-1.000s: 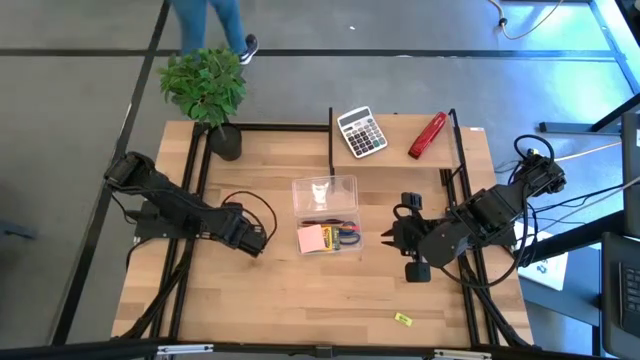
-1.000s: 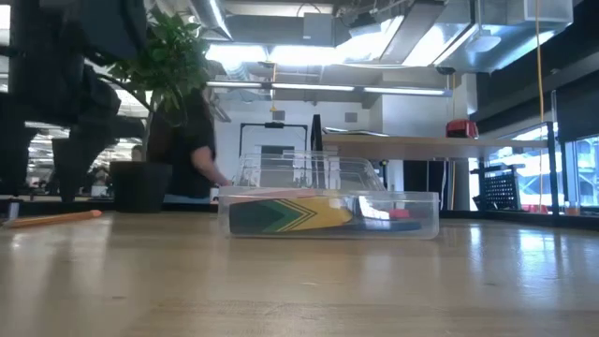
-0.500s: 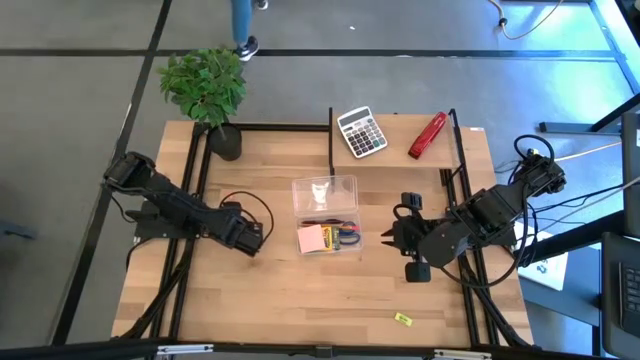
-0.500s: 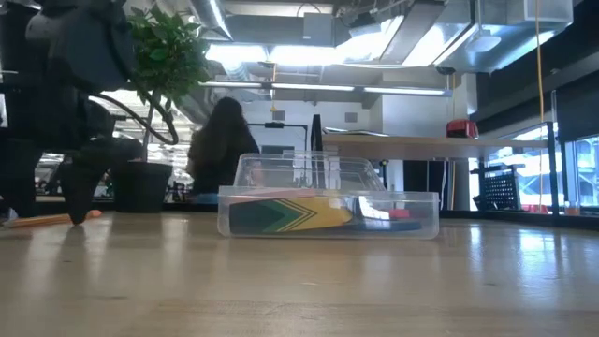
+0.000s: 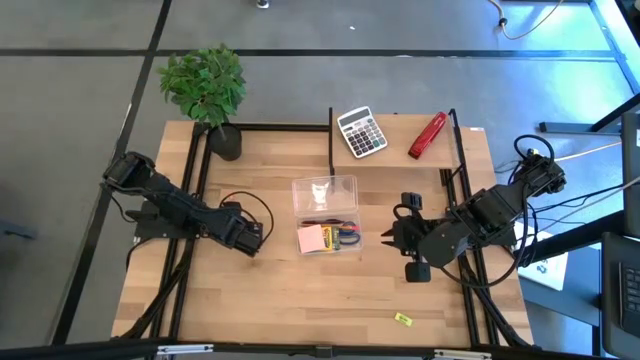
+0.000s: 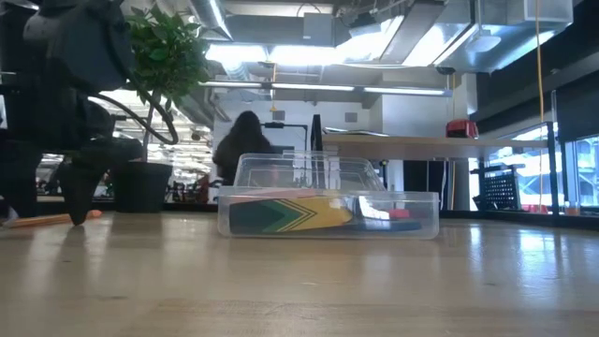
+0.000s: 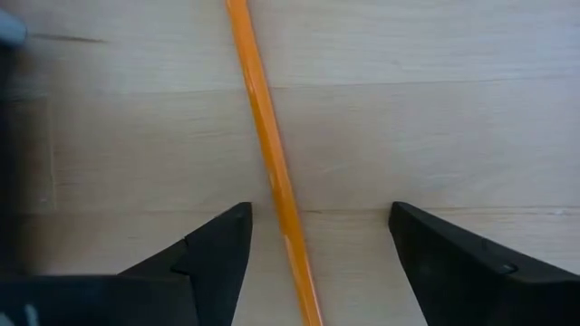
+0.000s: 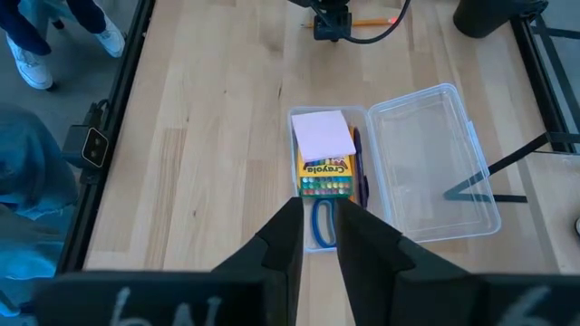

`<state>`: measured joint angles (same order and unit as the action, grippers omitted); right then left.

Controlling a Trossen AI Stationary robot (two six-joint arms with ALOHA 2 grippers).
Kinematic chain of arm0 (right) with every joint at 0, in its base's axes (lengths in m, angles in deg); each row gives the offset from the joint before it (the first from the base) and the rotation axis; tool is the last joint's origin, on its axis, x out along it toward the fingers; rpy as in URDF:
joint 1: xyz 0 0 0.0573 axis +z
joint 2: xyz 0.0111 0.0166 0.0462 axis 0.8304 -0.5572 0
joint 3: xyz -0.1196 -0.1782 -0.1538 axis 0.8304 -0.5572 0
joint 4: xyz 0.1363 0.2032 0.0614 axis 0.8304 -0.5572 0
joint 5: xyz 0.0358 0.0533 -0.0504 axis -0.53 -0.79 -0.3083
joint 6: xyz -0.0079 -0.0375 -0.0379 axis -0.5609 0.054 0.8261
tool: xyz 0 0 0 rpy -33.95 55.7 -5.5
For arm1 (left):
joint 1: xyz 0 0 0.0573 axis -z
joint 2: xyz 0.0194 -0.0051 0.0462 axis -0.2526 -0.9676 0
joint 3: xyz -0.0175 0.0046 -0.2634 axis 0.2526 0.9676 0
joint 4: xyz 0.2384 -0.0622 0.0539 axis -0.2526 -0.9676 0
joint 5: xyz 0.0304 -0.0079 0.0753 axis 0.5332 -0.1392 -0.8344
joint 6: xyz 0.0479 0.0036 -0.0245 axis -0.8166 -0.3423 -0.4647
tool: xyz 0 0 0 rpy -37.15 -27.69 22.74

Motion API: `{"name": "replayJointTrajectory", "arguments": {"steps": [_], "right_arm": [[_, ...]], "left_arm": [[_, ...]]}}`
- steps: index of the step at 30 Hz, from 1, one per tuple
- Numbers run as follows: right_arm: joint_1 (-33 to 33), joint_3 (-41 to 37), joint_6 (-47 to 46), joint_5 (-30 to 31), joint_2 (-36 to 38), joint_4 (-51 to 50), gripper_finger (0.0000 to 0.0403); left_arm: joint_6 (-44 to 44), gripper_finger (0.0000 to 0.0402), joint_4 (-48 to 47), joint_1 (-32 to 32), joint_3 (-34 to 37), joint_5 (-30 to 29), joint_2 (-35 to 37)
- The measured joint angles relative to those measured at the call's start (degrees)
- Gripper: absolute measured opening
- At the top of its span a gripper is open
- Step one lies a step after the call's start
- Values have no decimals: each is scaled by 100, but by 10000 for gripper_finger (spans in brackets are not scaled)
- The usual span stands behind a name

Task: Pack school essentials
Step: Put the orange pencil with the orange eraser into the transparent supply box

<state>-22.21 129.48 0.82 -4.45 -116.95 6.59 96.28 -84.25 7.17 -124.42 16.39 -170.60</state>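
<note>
**On the wooden table: a pencil between spread fingers**

On the pale plank table point(image 5: 300, 300), the left gripper point(image 7: 317, 244) stands low with its dark, wedge-shaped fingers spread, a thin orange pencil point(image 7: 267, 154) lying flat on the wood between them, ungrasped. Near the table's middle sits a clear plastic box point(image 8: 313, 240) with its hinged lid point(image 8: 430, 158) lying open beside it. Inside lie a pink square note pad point(image 8: 323, 134), a green-yellow crayon box point(image 8: 326, 175), blue-handled scissors point(image 8: 322, 222) and a dark pen point(image 8: 360, 167). A tiny yellow piece point(image 5: 403, 319) rests near the front edge. The right gripper point(image 8: 317, 231) hovers beside the box, its fingers nearly closed on nothing.
</note>
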Motion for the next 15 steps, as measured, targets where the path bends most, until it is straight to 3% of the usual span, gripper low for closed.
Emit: {"name": "replayJointTrajectory", "arguments": {"steps": [15], "right_arm": [[1,0,2,0,0,0,69]], "left_arm": [[0,179,34,-4,2,-15,-7]]}}
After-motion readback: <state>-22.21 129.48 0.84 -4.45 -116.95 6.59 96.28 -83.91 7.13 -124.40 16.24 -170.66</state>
